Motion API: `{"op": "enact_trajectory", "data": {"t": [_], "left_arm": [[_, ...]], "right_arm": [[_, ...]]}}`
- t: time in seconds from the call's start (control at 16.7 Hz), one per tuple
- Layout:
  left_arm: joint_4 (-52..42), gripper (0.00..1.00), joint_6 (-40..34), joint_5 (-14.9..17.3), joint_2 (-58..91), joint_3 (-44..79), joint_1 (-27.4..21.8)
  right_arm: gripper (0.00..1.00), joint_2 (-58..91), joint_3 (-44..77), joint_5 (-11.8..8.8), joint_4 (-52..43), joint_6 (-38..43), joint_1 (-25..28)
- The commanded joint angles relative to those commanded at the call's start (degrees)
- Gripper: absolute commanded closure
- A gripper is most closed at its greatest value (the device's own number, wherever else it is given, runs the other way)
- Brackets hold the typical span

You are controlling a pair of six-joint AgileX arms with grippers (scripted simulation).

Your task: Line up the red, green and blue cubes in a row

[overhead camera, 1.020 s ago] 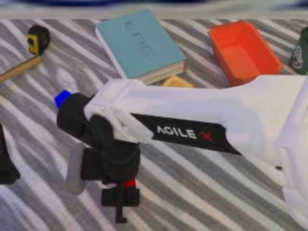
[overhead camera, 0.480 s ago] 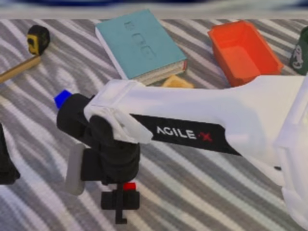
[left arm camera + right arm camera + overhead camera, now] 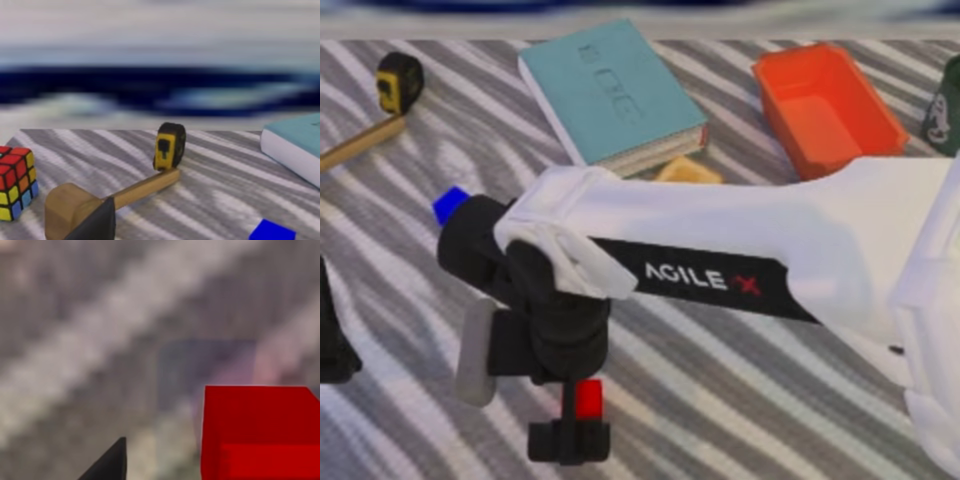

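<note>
The right claw (image 3: 582,420) hangs at the desk's (image 3: 740,400) six o'clock edge, open around the red cube (image 3: 587,398). The blue cube (image 3: 449,204) lies toward nine o'clock. The left claw's state cannot be told.

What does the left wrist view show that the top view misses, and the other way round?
Only the left wrist view shows the colourful puzzle cube and the wooden mallet's head. Only the top view shows the right gripper around the red cube, the orange bin and the tan block. Both show the blue cube, the tape measure, the teal book and the striped cloth. No green cube appears in either.
</note>
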Motion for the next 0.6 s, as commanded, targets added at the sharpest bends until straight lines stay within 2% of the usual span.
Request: {"op": "enact_trajectory", "data": {"t": [0.36,0.6], "left_arm": [[0.0,0.0,0.0,0.0,0.0,0.0,0.0],[0.0,0.0,0.0,0.0,0.0,0.0,0.0]], "right_arm": [[0.0,-0.14,0.97,-0.01,-1.0,-0.18,0.09],[0.0,-1.54,6.96,-0.05,-8.79,-0.21,0.15]]}}
